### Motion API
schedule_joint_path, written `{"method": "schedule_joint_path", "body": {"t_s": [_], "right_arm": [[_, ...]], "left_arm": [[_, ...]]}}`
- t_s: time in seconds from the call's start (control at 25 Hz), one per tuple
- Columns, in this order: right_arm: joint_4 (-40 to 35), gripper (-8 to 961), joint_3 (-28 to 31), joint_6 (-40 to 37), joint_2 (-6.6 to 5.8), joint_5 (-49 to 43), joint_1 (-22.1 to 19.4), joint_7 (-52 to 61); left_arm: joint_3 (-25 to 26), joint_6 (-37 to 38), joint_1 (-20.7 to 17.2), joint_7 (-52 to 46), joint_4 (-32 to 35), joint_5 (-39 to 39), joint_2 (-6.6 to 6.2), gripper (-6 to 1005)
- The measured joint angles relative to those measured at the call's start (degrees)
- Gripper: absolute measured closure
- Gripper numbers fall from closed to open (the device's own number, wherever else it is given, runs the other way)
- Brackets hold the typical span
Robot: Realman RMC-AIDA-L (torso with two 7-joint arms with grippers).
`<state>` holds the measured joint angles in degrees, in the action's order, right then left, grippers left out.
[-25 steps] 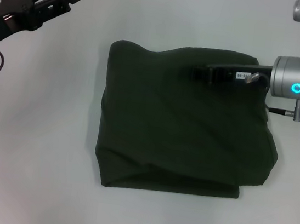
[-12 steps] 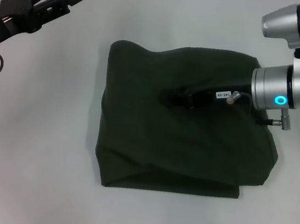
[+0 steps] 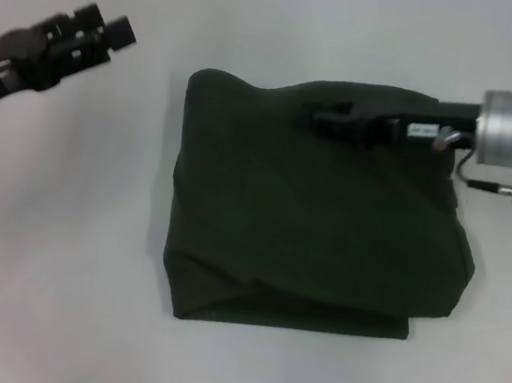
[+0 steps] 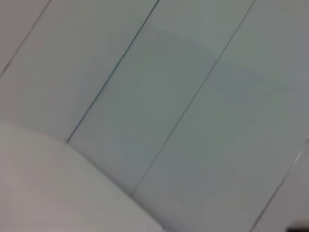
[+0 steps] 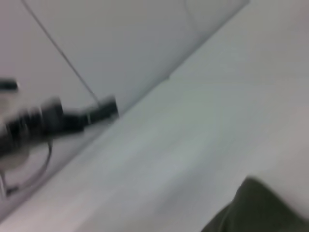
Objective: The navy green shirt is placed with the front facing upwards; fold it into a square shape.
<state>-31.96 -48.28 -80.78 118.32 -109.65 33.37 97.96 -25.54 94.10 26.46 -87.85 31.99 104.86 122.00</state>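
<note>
One navy green shirt [image 3: 314,213] on my counter [image 3: 59,251], folded into a rough square. My right claw [image 3: 326,122] sits over its far edge, can't tell its jaws. Left claw [image 3: 98,29] hangs off left of the shirt, can't tell either.

Even, bright overhead light; soft shadows under the shirt [image 3: 318,219]; right wrist view heavily blurred, head view sharp.

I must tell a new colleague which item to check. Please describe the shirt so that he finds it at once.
On the white table, look at the middle: the shirt lies there, folded into a rough square. It is the only cloth, dark olive green, with the right end effector above its far edge.
</note>
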Motion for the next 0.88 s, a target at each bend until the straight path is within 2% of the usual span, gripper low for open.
{"method": "schedule_joint_path", "body": {"t_s": [0.12,0.2,0.32,0.56,0.88], "right_arm": [[0.0,611,5.9,-3.0,-0.47,0.1,-0.7,-2.4],[0.0,514,9.4,-4.6,-0.86,0.1,-1.0,-3.6],[0.0,368,11.3,-6.2,-1.74,0.1,-1.2,-3.7],[-0.1,153,13.5,-8.1,-3.29,0.1,-1.6,-1.9],[-1.3,81,14.0,-8.9,-3.93,-0.2,-1.8,0.7]], "left_arm": [[0.0,0.0,-0.2,-2.7,0.9,4.3,-0.01,80],[0.0,0.0,-0.5,-4.1,1.1,7.3,0.07,80],[0.0,0.2,-0.6,-6.2,1.4,11.4,0.14,81],[0.2,3.2,-0.7,-11.8,3.7,20.6,-0.13,81],[-0.1,5.0,0.1,-19.7,6.1,28.7,-0.73,81]]}}
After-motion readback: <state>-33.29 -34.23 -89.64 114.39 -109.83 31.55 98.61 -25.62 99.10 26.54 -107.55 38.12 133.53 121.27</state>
